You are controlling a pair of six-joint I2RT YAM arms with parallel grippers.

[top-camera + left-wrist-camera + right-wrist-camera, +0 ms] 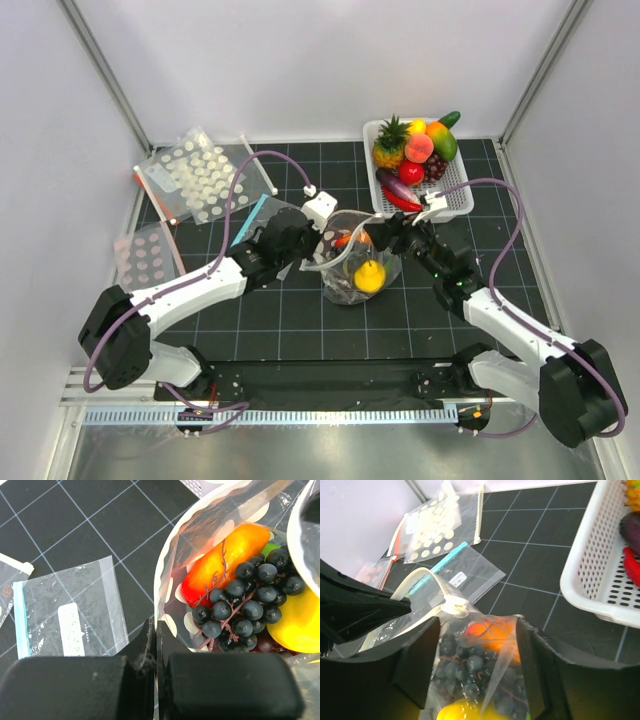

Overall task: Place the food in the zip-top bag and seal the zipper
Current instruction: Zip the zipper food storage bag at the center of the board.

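The zip-top bag [352, 283], a clear dotted pouch, stands mid-table with its mouth open. Inside it are dark grapes [250, 605], an orange-red piece [225, 555], a yellow piece [370, 277] and a bit of a green one [272, 547]. My left gripper [156, 630] is shut on the bag's left rim, by the white zipper strip [161, 570]. My right gripper [477, 625] is open, one finger on each side of the filled bag [480, 670]. The zipper's white tab [454, 606] sits by its left finger.
A white basket [455, 207] of more toy fruit stands at the back right, and its corner shows in the right wrist view [590, 570]. Dotted clear sheets [200, 172] lie at the back left. A plain clear bag with a blue strip [70, 615] lies left of the pouch.
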